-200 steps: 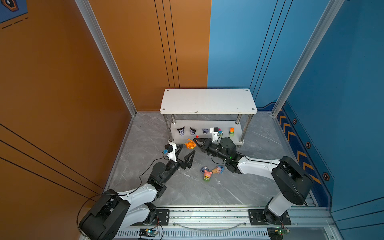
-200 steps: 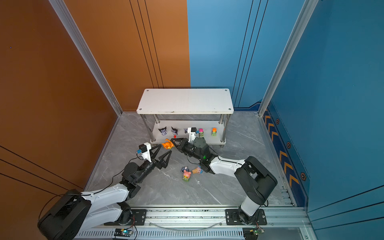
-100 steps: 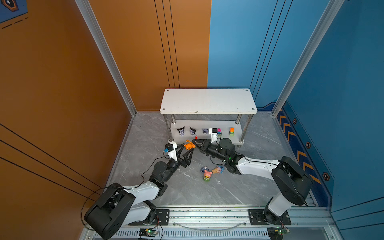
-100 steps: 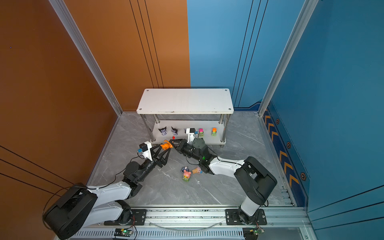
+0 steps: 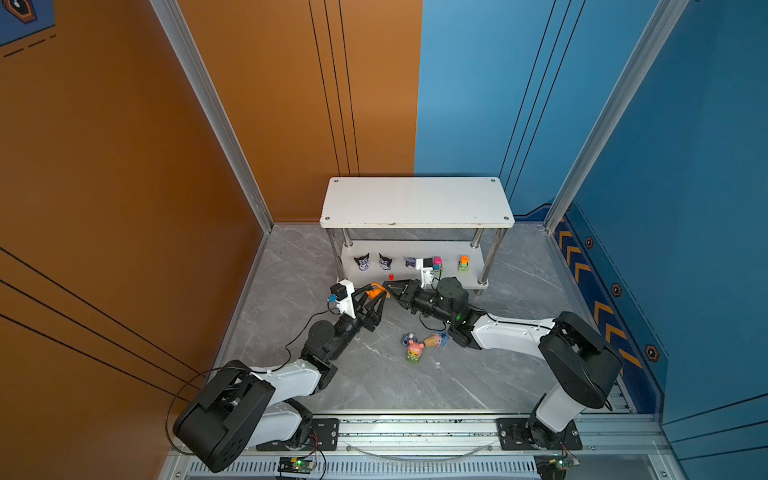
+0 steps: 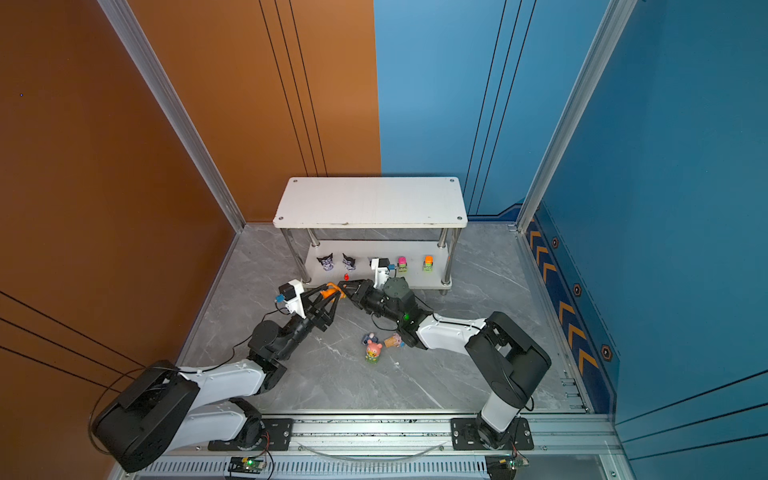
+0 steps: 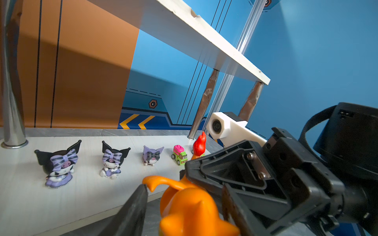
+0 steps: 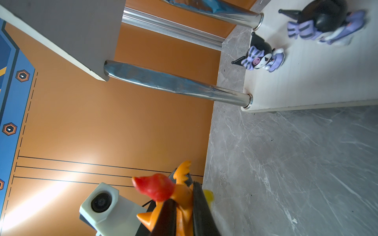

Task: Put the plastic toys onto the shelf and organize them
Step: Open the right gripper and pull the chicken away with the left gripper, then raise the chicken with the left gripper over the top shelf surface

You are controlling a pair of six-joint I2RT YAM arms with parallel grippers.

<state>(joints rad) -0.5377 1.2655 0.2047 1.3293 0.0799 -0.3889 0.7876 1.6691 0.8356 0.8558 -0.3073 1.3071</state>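
Spiky toy held before the shelf
Just before the lower board of the white, chrome-posted shelf (image 5: 415, 201), the black right gripper (image 5: 386, 286) pinches the glossy orange spiky creature (image 7: 190, 208). The left gripper (image 5: 376, 294) sits half-closed around it, contact unclear.

Light: was bright, even.
Glare: streaked the glossy orange wall panel (image 8: 47, 196).
Blur: softened the near orange spiky plastic creature (image 7: 190, 210).

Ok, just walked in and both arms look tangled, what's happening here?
The right gripper pinches the orange spiky creature in front of the shelf, and the left gripper straddles it, grip unclear, like a handover. Three purple-bowed figures and two green cars stand on the lower board; the pink bear and two others sit on the floor.
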